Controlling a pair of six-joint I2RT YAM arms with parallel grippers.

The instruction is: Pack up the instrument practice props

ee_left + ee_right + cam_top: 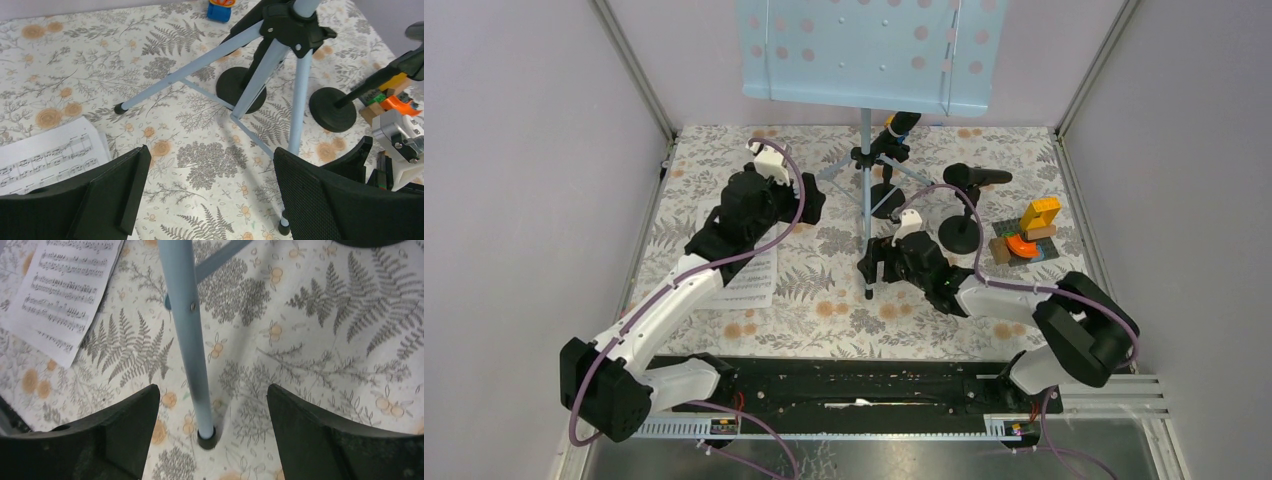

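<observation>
Right gripper (212, 392) gapes wide — 1 tripod leg (186, 325) stands between its fingers, seemingly untouched. Left gripper (210, 155) wide too — sheet music (45, 160) beside one finger.

The light-blue perforated desk (869, 50) stands upright on a thin blue-grey tripod (865, 170) with its legs spread and black-capped feet down. The sheet music (749, 280), white printed pages, lies flat to the left of the tripod's front foot. A black mic (902, 124) sits tilted in its round-based holder (886, 200), just right of the tripod's pole. The second mic (977, 176), in the second holder (960, 235), stands farther right of the tripod.
</observation>
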